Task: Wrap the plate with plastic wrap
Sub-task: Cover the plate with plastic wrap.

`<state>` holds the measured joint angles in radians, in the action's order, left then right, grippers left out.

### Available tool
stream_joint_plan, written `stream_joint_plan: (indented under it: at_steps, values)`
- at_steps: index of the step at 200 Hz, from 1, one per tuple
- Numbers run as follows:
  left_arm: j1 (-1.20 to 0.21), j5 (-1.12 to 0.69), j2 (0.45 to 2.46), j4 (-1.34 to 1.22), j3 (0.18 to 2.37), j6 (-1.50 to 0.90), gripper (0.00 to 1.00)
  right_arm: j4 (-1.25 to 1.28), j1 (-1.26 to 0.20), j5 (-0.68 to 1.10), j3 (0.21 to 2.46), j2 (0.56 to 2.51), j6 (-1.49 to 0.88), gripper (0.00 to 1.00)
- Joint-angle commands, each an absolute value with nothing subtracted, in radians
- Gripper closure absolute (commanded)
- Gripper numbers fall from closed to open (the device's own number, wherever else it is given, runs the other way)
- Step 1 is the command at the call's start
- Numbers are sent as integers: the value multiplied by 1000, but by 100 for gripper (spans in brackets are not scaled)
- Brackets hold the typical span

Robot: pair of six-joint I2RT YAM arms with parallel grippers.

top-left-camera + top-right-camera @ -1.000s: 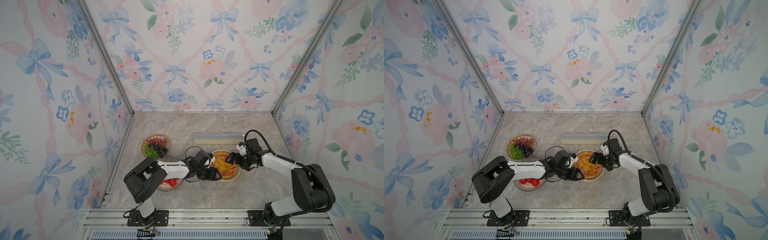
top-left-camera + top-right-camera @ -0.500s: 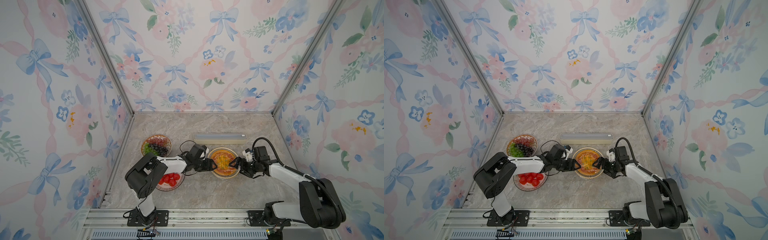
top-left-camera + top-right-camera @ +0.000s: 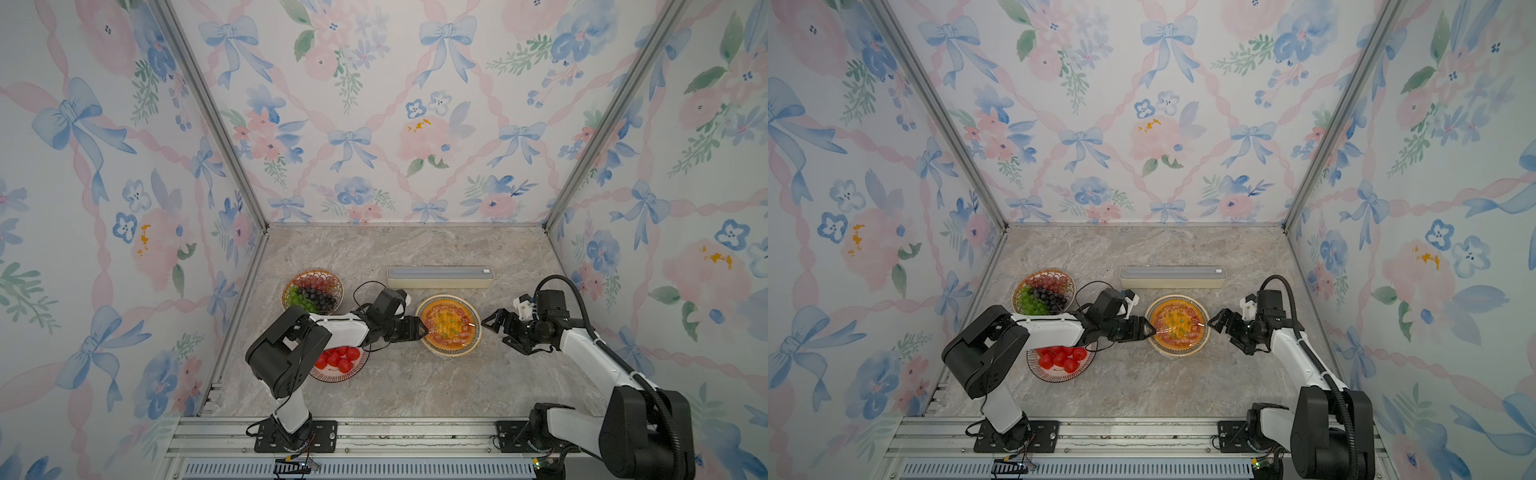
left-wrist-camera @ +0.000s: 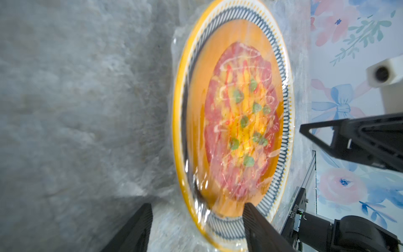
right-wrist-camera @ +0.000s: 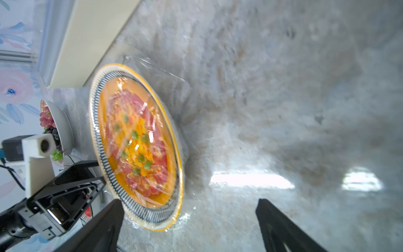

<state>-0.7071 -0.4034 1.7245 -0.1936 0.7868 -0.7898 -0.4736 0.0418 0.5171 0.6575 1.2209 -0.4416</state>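
The plate (image 3: 449,325) (image 3: 1178,324) has a yellow rim and striped border and holds red, yellow and green food. It lies on the marble table in front of the long cream plastic wrap box (image 3: 440,277) (image 3: 1173,277). Clear crinkly plastic wrap (image 4: 268,93) (image 5: 157,72) covers the plate and spreads onto the table around it. My left gripper (image 3: 422,328) (image 4: 196,218) is open at the plate's left edge, its jaws either side of the rim. My right gripper (image 3: 494,330) (image 5: 189,209) is open just right of the plate, holding nothing.
A bowl of grapes (image 3: 312,291) (image 3: 1044,291) stands at the back left. A plate of tomatoes (image 3: 340,361) (image 3: 1061,361) lies under my left forearm. Flowered walls close in the left, back and right sides.
The left gripper is still at the edge of the plate. The right one has drawn back to the right, clear of the rim.
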Motion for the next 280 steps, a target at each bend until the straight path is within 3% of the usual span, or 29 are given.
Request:
stream_joint_plan:
  at_steps: [1, 69, 134, 176, 241, 280]
  values:
    - [-702, -397, 1691, -190, 759, -778, 31, -423, 0, 468, 719, 1293, -435, 3]
    - [-738, -463, 1723, -192, 825, -772, 32, -280, -171, 439, 853, 1562, -490, 3]
    - [-746, -472, 1785, -192, 907, -755, 33, -173, -256, 541, 767, 1554, -595, 3]
    - [-712, -464, 1845, -192, 980, -727, 33, -159, -232, 589, 669, 1476, -619, 3]
    - [-668, -410, 1827, -168, 966, -709, 31, -411, -2, 536, 662, 1343, -454, 3]
    - [-663, -409, 1793, -153, 936, -706, 31, -389, -38, 536, 715, 1371, -469, 3]
